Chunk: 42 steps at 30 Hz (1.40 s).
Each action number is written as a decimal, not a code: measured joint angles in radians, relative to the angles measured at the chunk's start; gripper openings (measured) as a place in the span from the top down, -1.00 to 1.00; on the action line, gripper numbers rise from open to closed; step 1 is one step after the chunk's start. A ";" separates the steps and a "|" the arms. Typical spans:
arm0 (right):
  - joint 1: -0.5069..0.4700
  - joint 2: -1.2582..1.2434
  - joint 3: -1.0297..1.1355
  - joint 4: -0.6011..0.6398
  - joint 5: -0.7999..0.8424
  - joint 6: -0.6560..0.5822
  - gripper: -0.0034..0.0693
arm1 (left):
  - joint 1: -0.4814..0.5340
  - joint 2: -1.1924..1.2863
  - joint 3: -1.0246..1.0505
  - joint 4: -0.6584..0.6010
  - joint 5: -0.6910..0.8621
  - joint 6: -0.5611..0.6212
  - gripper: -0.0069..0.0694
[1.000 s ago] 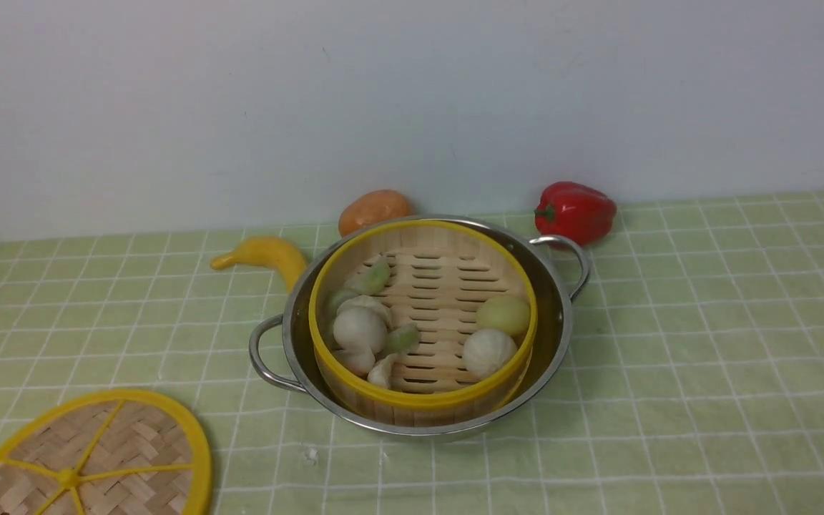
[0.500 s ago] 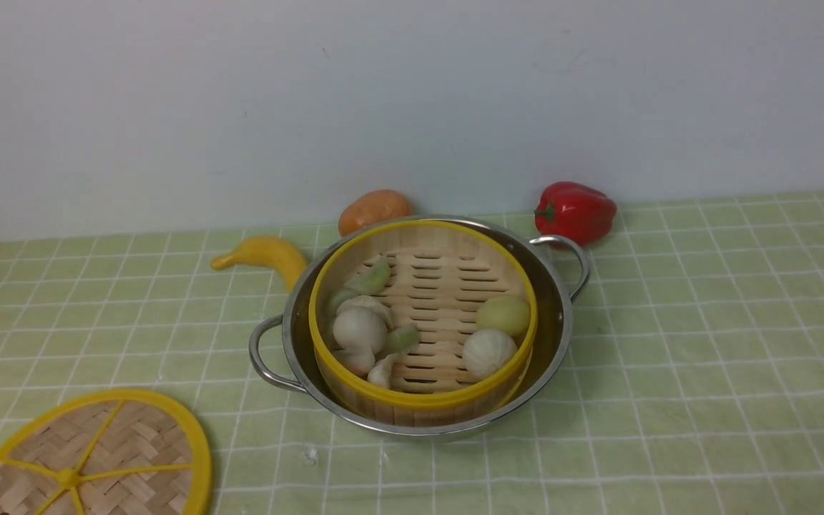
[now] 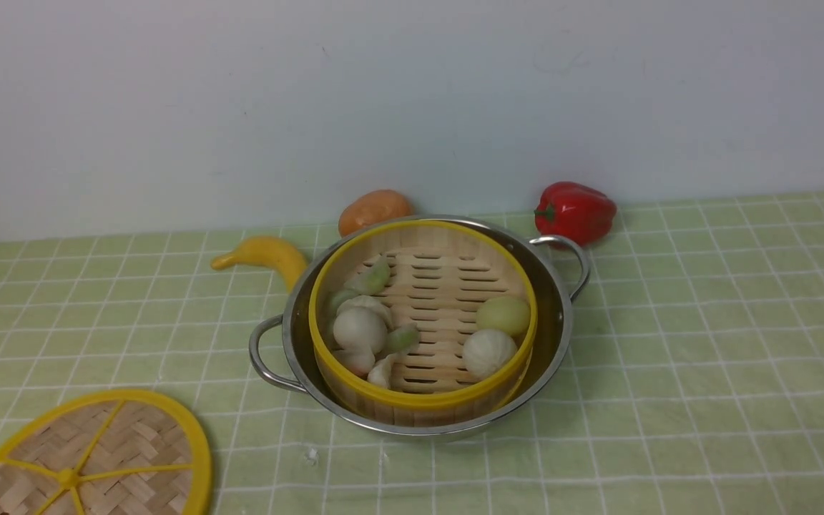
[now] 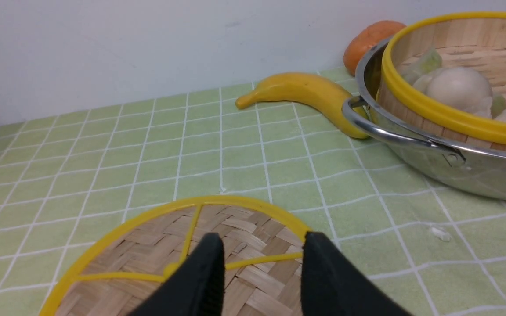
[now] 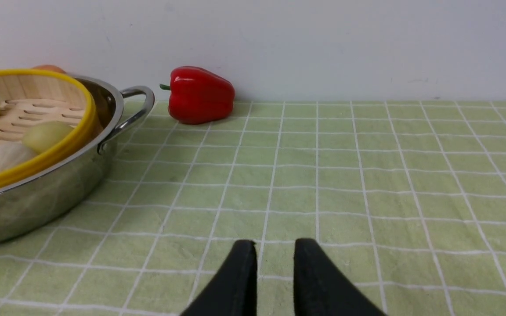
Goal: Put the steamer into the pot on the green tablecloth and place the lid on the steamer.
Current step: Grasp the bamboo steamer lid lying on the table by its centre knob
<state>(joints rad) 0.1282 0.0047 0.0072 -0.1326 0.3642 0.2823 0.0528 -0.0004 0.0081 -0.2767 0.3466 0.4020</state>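
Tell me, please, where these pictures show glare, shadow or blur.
Front view: soft, even light; the lid throws a faint shadow on the green tablecloth. Left wrist view: the pot wall mirrors the grid; the black left fingers look soft-edged. Right wrist view: white highlights on the red pepper.

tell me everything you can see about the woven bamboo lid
The lid is a flat round disc of woven pale bamboo strips, with a yellow rim, thin yellow spokes and a yellow centre hub. It lies flat on the green tablecloth at the near left of the front view, partly cut off by the picture's edge and well apart from the pot. The left gripper hangs over it with its jaws open; it does not touch the lid.
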 joint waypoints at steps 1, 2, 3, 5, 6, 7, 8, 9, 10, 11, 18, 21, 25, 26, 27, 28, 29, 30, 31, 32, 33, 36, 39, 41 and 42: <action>0.000 0.000 0.000 0.000 0.000 0.000 0.48 | 0.000 0.000 0.000 0.000 0.000 0.000 0.18; 0.000 0.000 0.000 0.000 0.000 0.000 0.47 | 0.000 0.000 0.000 0.000 0.000 0.000 0.18; 0.000 0.000 0.000 0.000 0.000 0.000 0.46 | 0.000 0.000 0.000 0.000 0.000 0.000 0.18; 0.000 0.000 0.000 0.000 0.000 0.000 0.45 | 0.000 0.000 0.000 0.000 0.000 0.000 0.18; 0.000 0.000 0.001 0.000 0.000 0.000 0.45 | 0.000 0.000 0.000 0.000 0.000 0.000 0.18; 0.000 0.000 0.001 0.000 0.000 0.000 0.44 | 0.000 0.000 0.000 0.000 0.000 0.000 0.18; 0.000 0.000 0.001 0.000 0.000 0.000 0.44 | 0.000 0.000 0.000 0.000 0.000 0.000 0.18; 0.000 0.000 0.001 0.000 0.000 0.000 0.43 | 0.000 0.000 0.000 0.000 0.000 0.000 0.18; 0.000 0.000 0.001 0.000 0.000 0.000 0.43 | 0.000 0.000 0.000 0.000 0.000 0.000 0.18; 0.000 0.000 0.001 0.000 0.000 0.000 0.42 | 0.000 0.000 0.000 0.000 0.000 0.000 0.18; 0.000 0.000 0.001 0.000 0.000 0.000 0.38 | 0.000 0.000 0.000 -0.010 -0.012 0.000 0.18; 0.000 0.000 0.001 0.000 -0.003 0.000 0.36 | 0.000 0.000 0.000 -0.154 -0.065 -0.047 0.18; 0.000 0.000 0.001 0.000 -0.007 0.000 0.35 | 0.000 0.000 0.000 -0.383 -0.155 -0.100 0.18; 0.000 0.000 0.001 0.000 -0.007 0.000 0.34 | 0.000 0.000 0.000 -0.433 -0.176 -0.105 0.18; 0.000 0.000 0.001 0.000 -0.008 0.000 0.34 | 0.000 0.000 0.000 -0.452 -0.189 -0.105 0.18; 0.000 0.000 0.001 0.000 -0.007 0.000 0.33 | 0.000 0.000 0.000 -0.512 -0.230 -0.106 0.18; 0.000 0.000 0.001 0.000 -0.007 0.000 0.32 | 0.000 0.000 0.000 -0.553 -0.260 -0.107 0.18; 0.000 0.000 0.001 0.000 -0.007 0.000 0.31 | 0.000 0.000 0.000 -0.583 -0.290 -0.107 0.18; 0.000 0.000 0.001 0.000 -0.007 0.000 0.31 | 0.000 0.000 0.000 -0.613 -0.315 -0.107 0.18; 0.000 0.000 0.001 0.000 -0.007 0.000 0.30 | 0.000 0.000 0.000 -0.623 -0.334 -0.107 0.18; 0.000 0.000 0.001 0.000 -0.007 0.000 0.29 | 0.000 0.000 -0.014 -0.649 -0.361 -0.102 0.18; 0.000 0.000 0.001 0.000 -0.008 0.000 0.28 | 0.000 0.003 -0.088 -0.652 -0.347 -0.052 0.18; 0.000 0.000 0.002 0.000 -0.008 0.000 0.26 | 0.000 0.085 -0.258 -0.558 -0.196 0.076 0.18; 0.000 0.000 0.001 0.000 -0.009 0.000 0.25 | 0.000 0.175 -0.373 -0.457 -0.031 0.104 0.18; 0.000 0.000 0.001 0.000 -0.009 0.000 0.25 | 0.000 0.196 -0.384 -0.445 0.005 0.104 0.18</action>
<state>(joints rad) 0.1282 0.0045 0.0082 -0.1326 0.3553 0.2823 0.0528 0.1961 -0.3764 -0.7219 0.3515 0.5064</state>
